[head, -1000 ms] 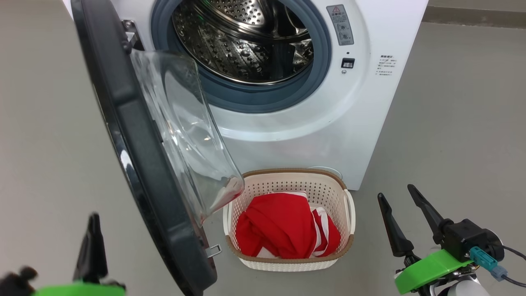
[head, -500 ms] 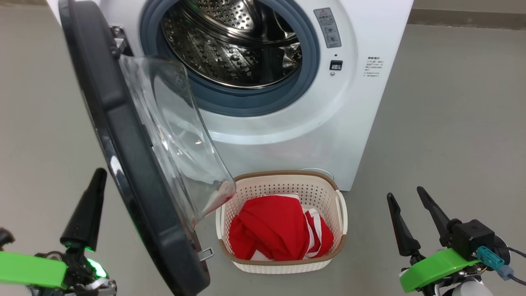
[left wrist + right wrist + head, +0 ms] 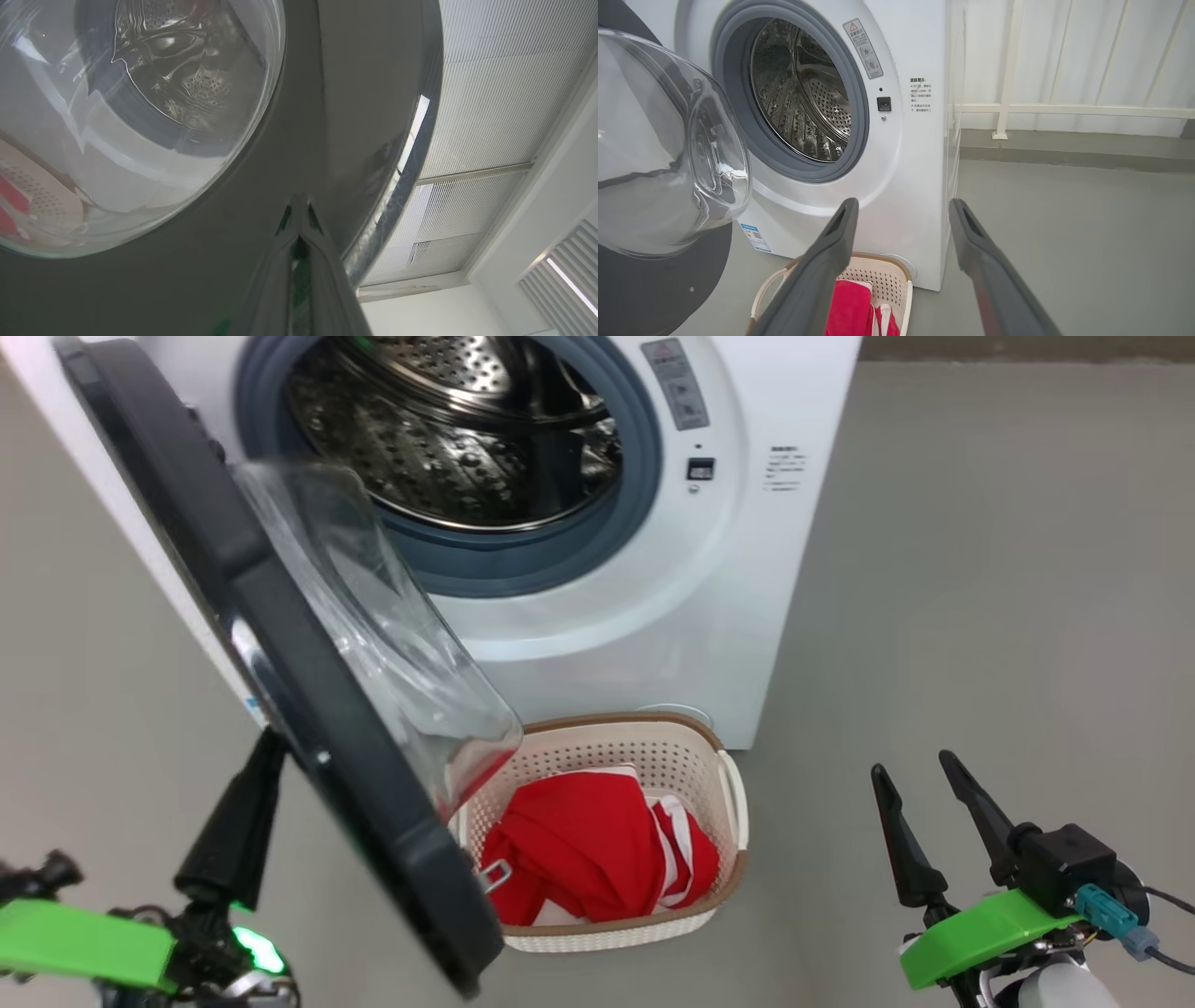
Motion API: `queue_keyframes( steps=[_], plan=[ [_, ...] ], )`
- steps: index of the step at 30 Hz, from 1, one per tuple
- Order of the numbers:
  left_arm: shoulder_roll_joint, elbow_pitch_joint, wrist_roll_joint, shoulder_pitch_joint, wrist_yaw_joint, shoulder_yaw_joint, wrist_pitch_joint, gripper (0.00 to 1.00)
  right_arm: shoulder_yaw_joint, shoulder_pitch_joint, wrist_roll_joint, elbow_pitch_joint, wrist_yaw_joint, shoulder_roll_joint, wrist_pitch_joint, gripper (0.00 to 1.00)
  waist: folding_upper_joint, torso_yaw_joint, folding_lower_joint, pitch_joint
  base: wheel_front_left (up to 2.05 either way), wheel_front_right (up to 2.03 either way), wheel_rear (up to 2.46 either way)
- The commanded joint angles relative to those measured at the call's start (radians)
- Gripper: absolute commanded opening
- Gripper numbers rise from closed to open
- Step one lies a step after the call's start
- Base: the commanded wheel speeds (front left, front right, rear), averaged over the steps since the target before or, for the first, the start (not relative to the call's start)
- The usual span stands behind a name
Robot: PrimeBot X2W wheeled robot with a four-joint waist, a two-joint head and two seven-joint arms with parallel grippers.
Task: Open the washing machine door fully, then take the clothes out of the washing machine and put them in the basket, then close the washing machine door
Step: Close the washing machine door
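Door point(image 3: 271, 644): part open, swung out over the left rim of the basket point(image 3: 616, 721).
Left end effector point(image 3: 271, 747): fingers pressed together, tip at the door's outer face, likely set to push it shut.
Right end effector point(image 3: 913, 770): spread, empty, parked clear.
Clothes point(image 3: 579, 849): red, in basket, before washer point(image 3: 747, 523).
Drum point(image 3: 448, 448): no clothes visible.

One washer point(image 3: 607, 644), one door point(image 3: 280, 653), one basket point(image 3: 616, 723), one red heap of clothes point(image 3: 579, 849), pieces uncountable; two grippers of mine, left gripper point(image 3: 261, 765) and right gripper point(image 3: 913, 770), two fingers each.
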Motion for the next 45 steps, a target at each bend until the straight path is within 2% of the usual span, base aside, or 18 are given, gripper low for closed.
queue_keyframes(
  steps=[1, 24, 36, 45],
  plan=[
    [0.008, -0.014, -0.019, -0.060, -0.016, 0.006, 0.003, 0.00, 0.024, -0.038, -0.005, -0.020, 0.000, -0.005, -0.006, 1.00, 0.0000, -0.033, 0.0000, 0.019, 0.00, 0.00, 0.00],
    [0.005, 0.199, -0.066, -0.352, -0.107, -0.080, -0.190, 0.00, 0.023, -0.096, 0.015, -0.016, 0.000, -0.020, -0.006, 1.00, 0.0000, -0.219, 0.0000, 0.138, 0.00, 0.00, 0.00],
    [0.007, 0.308, -0.035, -0.508, -0.154, -0.094, -0.247, 0.00, 0.021, -0.125, 0.018, -0.032, 0.000, -0.015, -0.006, 1.00, 0.0000, -0.277, 0.0000, 0.212, 0.00, 0.00, 0.00],
    [0.009, 0.424, -0.019, -0.657, -0.184, -0.083, -0.270, 0.00, 0.013, -0.142, 0.018, -0.040, 0.000, -0.013, -0.006, 1.00, 0.0000, -0.288, 0.0000, 0.265, 0.00, 0.00, 0.00]
  ],
)
